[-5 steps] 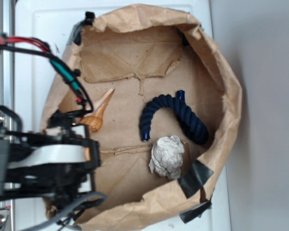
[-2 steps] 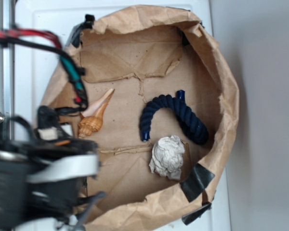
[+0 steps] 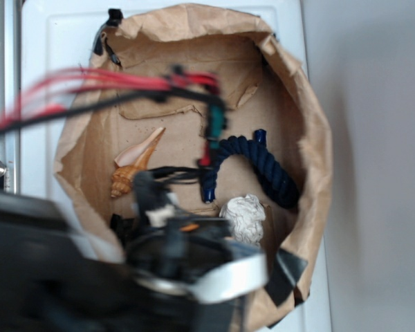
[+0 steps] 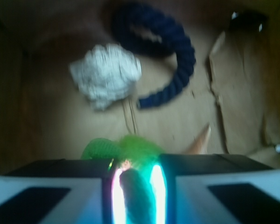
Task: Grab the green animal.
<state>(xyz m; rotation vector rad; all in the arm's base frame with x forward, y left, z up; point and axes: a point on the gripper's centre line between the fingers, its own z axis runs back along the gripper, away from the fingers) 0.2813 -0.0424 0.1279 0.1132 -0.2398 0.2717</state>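
Gripping the green animal (image 4: pixel 130 154) between its jaws, the gripper (image 4: pixel 136 186) holds the lime body pinched in the narrow gap, wrist view. Since a second ago the arm has swung from the bag's left edge toward the middle of its floor, now over the near rim beside the paper ball (image 3: pixel 245 218). Toy appears lifted clear of the paper bag (image 3: pixel 311 159) floor; exterior view hides it behind the arm. Grab looks essentially done. Seashell (image 3: pixel 135 166) and blue rope (image 3: pixel 259 166) lie untouched.
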